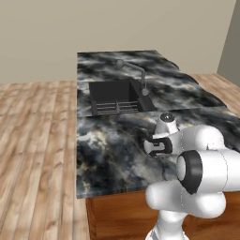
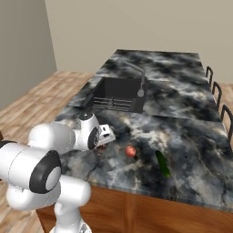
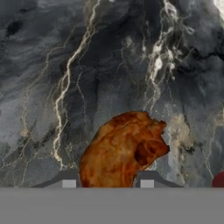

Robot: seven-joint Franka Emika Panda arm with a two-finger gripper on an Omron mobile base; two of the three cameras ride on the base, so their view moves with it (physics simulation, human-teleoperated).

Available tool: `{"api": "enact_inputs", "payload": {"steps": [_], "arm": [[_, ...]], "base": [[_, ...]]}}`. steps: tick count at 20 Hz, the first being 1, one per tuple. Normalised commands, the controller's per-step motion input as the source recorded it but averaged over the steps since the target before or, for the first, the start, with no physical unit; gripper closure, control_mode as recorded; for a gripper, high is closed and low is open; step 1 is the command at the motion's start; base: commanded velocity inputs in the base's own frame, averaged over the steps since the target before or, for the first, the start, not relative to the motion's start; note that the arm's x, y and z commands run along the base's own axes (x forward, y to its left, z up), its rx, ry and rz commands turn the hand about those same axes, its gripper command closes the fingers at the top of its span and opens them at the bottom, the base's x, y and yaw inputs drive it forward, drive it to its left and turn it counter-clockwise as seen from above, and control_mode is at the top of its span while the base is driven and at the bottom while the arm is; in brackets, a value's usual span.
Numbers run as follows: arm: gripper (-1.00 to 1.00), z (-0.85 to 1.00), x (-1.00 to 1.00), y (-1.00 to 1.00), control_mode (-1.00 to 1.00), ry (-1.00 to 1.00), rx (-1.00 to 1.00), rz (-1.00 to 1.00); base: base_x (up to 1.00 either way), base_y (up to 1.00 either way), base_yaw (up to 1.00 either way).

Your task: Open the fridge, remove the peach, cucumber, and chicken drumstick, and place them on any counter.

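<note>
My gripper [image 3: 108, 183] is shut on the orange-brown chicken drumstick [image 3: 124, 151], which sticks out between the two fingertips just above the marbled counter [image 3: 52, 65]. In the base views the gripper [image 2: 103, 144] points down over the counter's near part [image 2: 182, 109], in front of the sink. A little to its right the red-orange peach [image 2: 130, 151] rests on the stone, and it peeks in at the edge of the hand view [image 3: 220, 180]. The dark green cucumber [image 2: 162, 164] lies further right, near the front edge. The fridge is out of view.
A black sink [image 1: 117, 96] with a dark faucet [image 1: 139, 75] is set into the counter [image 1: 108, 150] beyond the gripper. Dark chair backs [image 2: 217, 93] line the counter's far right side. Wooden floor surrounds the island on the left.
</note>
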Motion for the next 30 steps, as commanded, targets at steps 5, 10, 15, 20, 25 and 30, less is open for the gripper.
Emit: {"api": "enact_inputs", "payload": {"steps": [5, 10, 15, 20, 25, 30], "arm": [[1.0, -0.66, 0.23, 0.1, -1.0, 0.01, -0.8, -0.03], [1.0, -0.31, -0.02, 0.0, -1.0, -0.04, -0.41, 0.0], [1.0, 0.14, -0.02, 0.0, -1.0, -0.11, -0.04, 0.0], [-1.0, 0.0, 0.0, 0.21, -1.0, 0.01, -0.04, 0.0], [-1.0, 0.19, 0.0, 0.0, -1.0, 0.01, 0.0, 0.0], [-1.0, 0.77, 0.0, 0.0, -1.0, 0.0, 0.02, -0.05]], "base": [[0.0, 0.0, 0.0], [0.0, 0.0, 0.0], [0.0, 0.0, 0.0], [0.0, 0.0, 0.0], [0.0, 0.0, 0.0], [0.0, 0.0, 0.0]]}}
